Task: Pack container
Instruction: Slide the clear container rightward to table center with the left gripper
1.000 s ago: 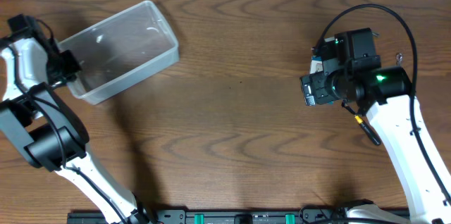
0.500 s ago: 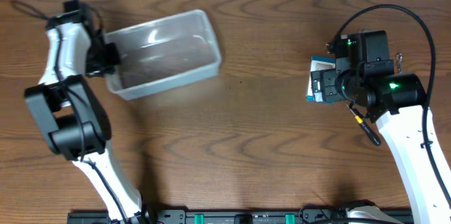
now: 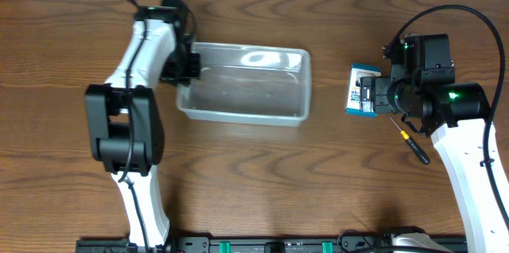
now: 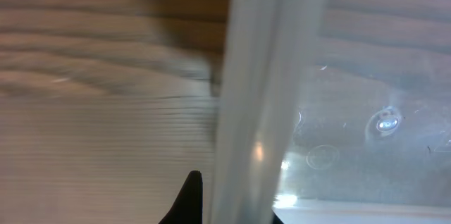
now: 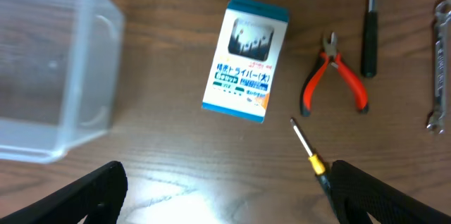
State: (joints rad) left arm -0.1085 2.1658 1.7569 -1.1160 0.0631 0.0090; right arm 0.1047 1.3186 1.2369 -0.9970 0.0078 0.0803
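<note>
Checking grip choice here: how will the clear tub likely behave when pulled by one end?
The container looks empty and thin-walled, so probably light and easy to slide on the wooden table. Held only at its short end by the left gripper, it may swivel. Its wall could flex, though the thick rim likely stiffens it.

The left gripper [image 3: 188, 66] is clamped on the rim of the container [image 3: 254, 47], the arm stretched forward. The right gripper [image 5: 227, 192] is pointed downward, jaws spread wide.
</note>
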